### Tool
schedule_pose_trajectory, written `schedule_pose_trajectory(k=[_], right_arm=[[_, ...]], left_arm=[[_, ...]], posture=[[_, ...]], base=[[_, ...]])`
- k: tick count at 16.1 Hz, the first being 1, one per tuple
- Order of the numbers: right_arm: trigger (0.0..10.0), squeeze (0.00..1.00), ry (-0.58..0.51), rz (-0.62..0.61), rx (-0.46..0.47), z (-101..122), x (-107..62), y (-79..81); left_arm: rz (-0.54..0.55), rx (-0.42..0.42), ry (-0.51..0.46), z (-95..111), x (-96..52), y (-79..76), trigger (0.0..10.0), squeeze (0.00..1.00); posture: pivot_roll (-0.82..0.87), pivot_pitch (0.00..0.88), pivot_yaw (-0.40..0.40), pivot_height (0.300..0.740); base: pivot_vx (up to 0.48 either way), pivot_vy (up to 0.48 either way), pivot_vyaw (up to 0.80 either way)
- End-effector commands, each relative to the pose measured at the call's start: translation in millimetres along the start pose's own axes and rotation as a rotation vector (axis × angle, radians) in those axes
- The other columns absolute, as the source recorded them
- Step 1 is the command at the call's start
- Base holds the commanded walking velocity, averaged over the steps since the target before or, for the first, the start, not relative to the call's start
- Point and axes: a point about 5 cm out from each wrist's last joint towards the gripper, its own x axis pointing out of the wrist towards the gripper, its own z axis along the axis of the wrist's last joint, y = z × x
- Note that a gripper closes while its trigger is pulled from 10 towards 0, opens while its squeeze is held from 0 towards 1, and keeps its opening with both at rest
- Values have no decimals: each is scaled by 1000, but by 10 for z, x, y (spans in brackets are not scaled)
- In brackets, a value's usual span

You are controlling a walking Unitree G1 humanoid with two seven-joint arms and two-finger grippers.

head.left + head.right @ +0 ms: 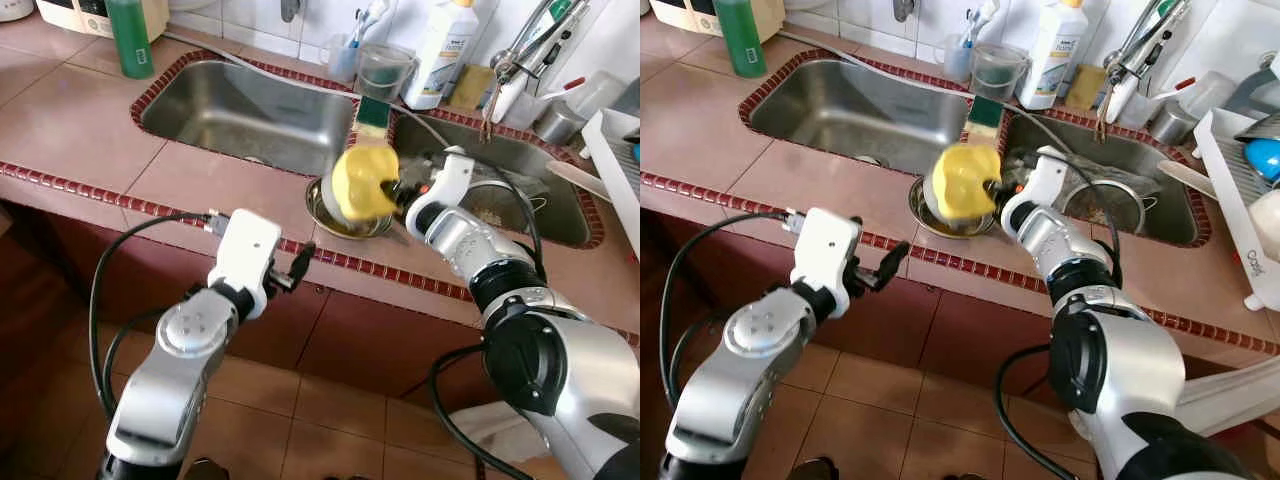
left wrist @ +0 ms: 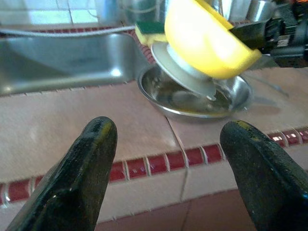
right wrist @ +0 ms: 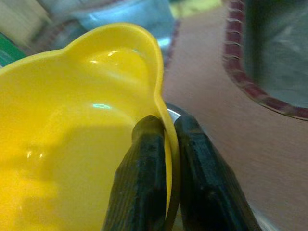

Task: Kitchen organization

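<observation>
Right wrist view: yellow bowl [image 3: 72,130], glossy plastic, wavy rim, tilted; right pincer [image 3: 166,159] closed on its rim, one finger inside, one outside. Held above a steel bowl [image 1: 345,215] near the table's [image 1: 90,120] red-tiled front edge, between two sinks [image 1: 250,110]. Left pincer [image 2: 168,163] wide open, empty, near side of edge.

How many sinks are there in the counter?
2. The left sink is the wide, shiny basin set in the counter. The right sink lies past the yellow bowl held by the right gripper, with dishes inside, partly hidden by that arm.
</observation>
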Motion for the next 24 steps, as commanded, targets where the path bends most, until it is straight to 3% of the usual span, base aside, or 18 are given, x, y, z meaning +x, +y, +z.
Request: schedule_pose_trajectory(k=[1,2,4,10,13,15,17,19,24], right_arm=[[2863,0,-53,50,34,128,2,57],[8196,0,-43,42,37,107,-2,39],[10000,0,-29,46,37,67,-8,17],[10000,0,-23,80,16,1,0,40],[10000,0,-155,121,0,163,-12,79],[10000,0,-244,134,-72,265,-41,84],[10000,0,-342,131,-213,332,-95,73],[10000,0,-421,117,-313,341,-156,45],[10000,0,-556,149,-426,317,-288,74]], left_arm=[[5,7,-20,37,36,4,10000,0],[6,10,-25,49,52,9,10000,0],[5,10,-33,64,71,4,10000,0],[14,5,-35,41,64,2,10000,0],[72,18,-50,50,92,121,10000,0],[144,-8,-67,78,130,259,10000,0],[261,-81,-73,52,183,489,10000,0],[344,-85,-78,-8,231,684,10000,0],[329,-32,-144,-8,287,810,10000,0]], posture=[[130,63,-185,740],[130,60,-185,740],[128,52,-186,740],[130,64,-196,740],[133,50,-192,740],[133,34,-186,740],[121,13,-173,740],[101,0,-153,740],[63,0,-118,740]], base=[[0,0,0],[0,0,0],[0,0,0],[0,0,0],[0,0,0],[0,0,0],[0,0,0],[0,0,0],[0,0,0]])
